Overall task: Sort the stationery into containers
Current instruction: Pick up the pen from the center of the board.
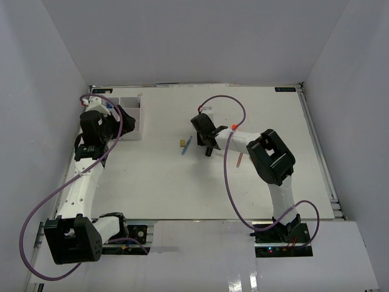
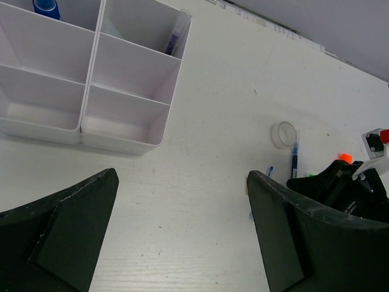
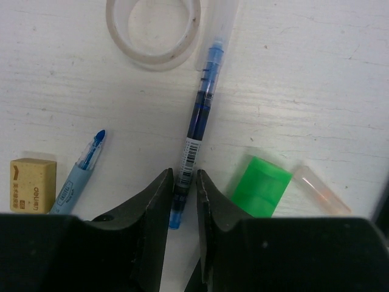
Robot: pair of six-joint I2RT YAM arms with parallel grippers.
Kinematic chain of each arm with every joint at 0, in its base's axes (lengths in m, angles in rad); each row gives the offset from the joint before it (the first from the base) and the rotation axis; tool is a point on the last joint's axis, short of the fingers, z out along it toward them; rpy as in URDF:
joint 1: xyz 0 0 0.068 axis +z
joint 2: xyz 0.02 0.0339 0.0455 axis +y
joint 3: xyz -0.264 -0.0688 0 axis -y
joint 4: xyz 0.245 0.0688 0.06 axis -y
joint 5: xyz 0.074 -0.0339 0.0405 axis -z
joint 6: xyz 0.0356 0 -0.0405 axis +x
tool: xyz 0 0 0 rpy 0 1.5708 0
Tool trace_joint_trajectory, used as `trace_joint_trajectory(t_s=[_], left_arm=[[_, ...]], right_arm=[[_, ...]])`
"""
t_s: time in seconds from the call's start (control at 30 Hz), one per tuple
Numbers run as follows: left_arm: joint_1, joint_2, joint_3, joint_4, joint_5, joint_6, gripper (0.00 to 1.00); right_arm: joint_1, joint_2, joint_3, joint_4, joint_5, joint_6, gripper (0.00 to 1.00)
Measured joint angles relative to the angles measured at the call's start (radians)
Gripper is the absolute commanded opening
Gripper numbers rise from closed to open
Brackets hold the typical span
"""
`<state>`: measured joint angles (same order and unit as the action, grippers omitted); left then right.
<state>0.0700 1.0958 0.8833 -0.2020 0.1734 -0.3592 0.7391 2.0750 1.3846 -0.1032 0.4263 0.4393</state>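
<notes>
While right claw (image 3: 184, 185) pinches blue pen (image 3: 199, 115) (lower end) | left claw (image 2: 182, 219) spread

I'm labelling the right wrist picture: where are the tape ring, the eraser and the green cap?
tape ring (image 3: 153, 59): right wrist view, lower band of the ring.
eraser (image 3: 31, 185): right wrist view, middle of its printed face.
green cap (image 3: 261, 194): right wrist view, middle of its top.

Top view looks down from above; 2 wrist views, both close, share the tape ring (image 3: 153, 30).
</notes>
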Motion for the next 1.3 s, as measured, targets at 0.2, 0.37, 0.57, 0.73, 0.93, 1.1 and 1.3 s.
trace_joint_trajectory(t_s=[0.2, 0.37, 0.57, 0.73, 0.93, 1.1, 1.3], left_arm=[[0.0, 0.0, 0.0, 0.001, 0.022, -0.003, 0.98], [0.0, 0.0, 0.0, 0.003, 0.06, -0.021, 0.98], [-0.003, 0.0, 0.0, 0.004, 0.166, -0.081, 0.98], [-0.047, 0.002, 0.023, 0.0, 0.266, -0.149, 0.98], [-0.213, 0.039, 0.111, 0.004, 0.303, -0.209, 0.98], [-0.342, 0.105, 0.197, 0.011, 0.299, -0.248, 0.96], [-0.437, 0.17, 0.252, 0.015, 0.267, -0.265, 0.84]], right_arm=[[-0.011, 0.003, 0.002, 0.001, 0.02, 0.027, 0.13], [-0.015, 0.003, 0.002, 0.001, 0.045, 0.045, 0.08], [-0.025, -0.055, -0.042, 0.007, 0.065, 0.05, 0.08], [-0.028, -0.279, -0.243, 0.151, -0.011, -0.011, 0.08], [-0.021, -0.575, -0.494, 0.417, -0.228, -0.166, 0.08], [-0.017, -0.727, -0.639, 0.608, -0.462, -0.286, 0.08], [-0.012, -0.787, -0.677, 0.706, -0.658, -0.362, 0.08]])
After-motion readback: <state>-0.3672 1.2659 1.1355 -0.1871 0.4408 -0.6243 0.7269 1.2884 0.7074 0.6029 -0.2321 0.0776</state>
